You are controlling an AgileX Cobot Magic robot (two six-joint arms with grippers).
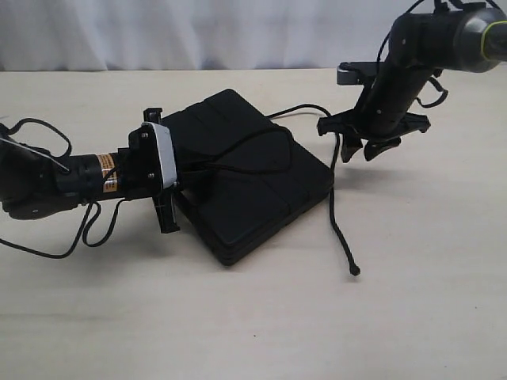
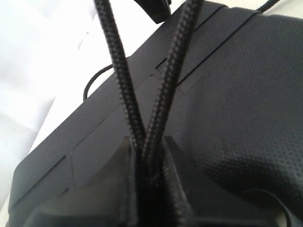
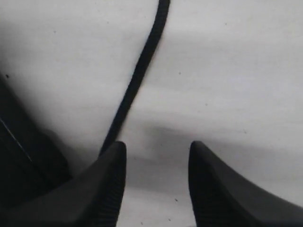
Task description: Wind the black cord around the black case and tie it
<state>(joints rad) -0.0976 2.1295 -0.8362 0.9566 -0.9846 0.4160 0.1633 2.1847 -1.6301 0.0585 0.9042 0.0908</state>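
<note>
The black case (image 1: 261, 190) lies flat in the middle of the table. My left gripper (image 1: 188, 179) reaches over the case's left corner and is shut on two strands of the black cord (image 2: 124, 85), pinched side by side between its fingers (image 2: 151, 156). From there the black cord (image 1: 261, 134) loops across the lid, passes behind the case, drops past its right edge and ends in a knobbed tip (image 1: 354, 271) on the table. My right gripper (image 1: 366, 152) hovers just right of the case, open and empty (image 3: 157, 149), with the cord (image 3: 137, 75) running beside one fingertip (image 3: 116, 156).
Pale tabletop (image 1: 412, 317) spreads around the case. A white curtain (image 1: 198, 32) closes off the back. The left arm's thin cables (image 1: 47, 253) trail on the table at the far left.
</note>
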